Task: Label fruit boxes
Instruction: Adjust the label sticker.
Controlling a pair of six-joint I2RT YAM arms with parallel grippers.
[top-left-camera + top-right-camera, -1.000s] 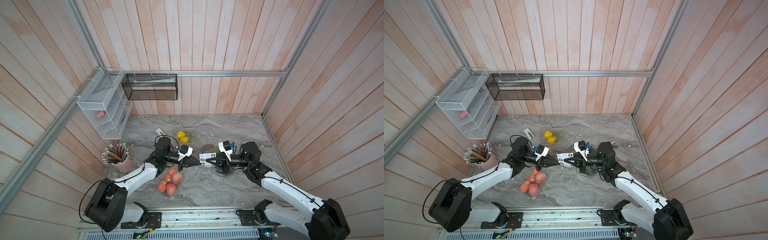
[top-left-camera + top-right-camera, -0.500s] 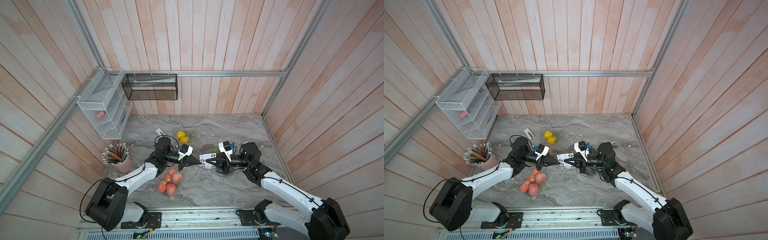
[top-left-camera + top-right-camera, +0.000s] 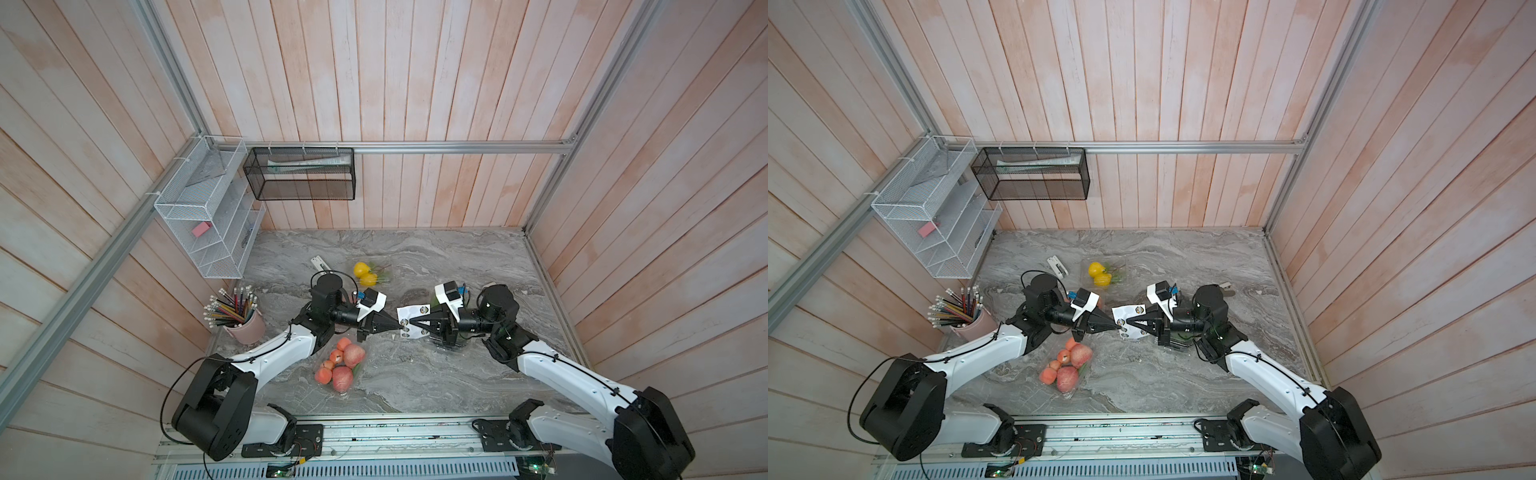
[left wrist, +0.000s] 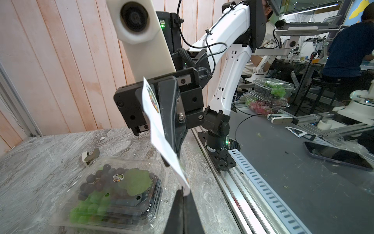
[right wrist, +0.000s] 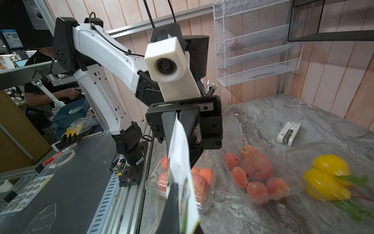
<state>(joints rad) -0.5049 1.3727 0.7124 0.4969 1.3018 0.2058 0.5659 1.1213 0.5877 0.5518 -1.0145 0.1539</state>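
Note:
A white sticker sheet (image 3: pixel 412 319) hangs in the air between my two arms. My left gripper (image 3: pixel 397 328) is shut on one edge of it (image 4: pixel 162 137), and my right gripper (image 3: pixel 410 322) is shut on the opposite edge (image 5: pixel 179 154). The grape box (image 4: pixel 113 190) lies under the right gripper and has a round sticker (image 4: pixel 118 177) on its lid. Two apple boxes (image 5: pixel 202 178) (image 5: pixel 257 174) lie below the left arm; only one of them (image 3: pixel 343 365) shows plainly from above. The box of yellow fruit (image 3: pixel 365 274) sits further back.
A pink cup of pencils (image 3: pixel 241 320) stands at the table's left edge. A small white device (image 3: pixel 321 264) lies behind the left arm and a small roll-like item (image 4: pixel 90 156) beyond the grape box. A white wire rack (image 3: pixel 208 224) and a black mesh basket (image 3: pixel 299 174) hang on the walls.
My left gripper's jaws have closed the last bit onto the sheet's edge. Both arms and the sheet have hardly moved.

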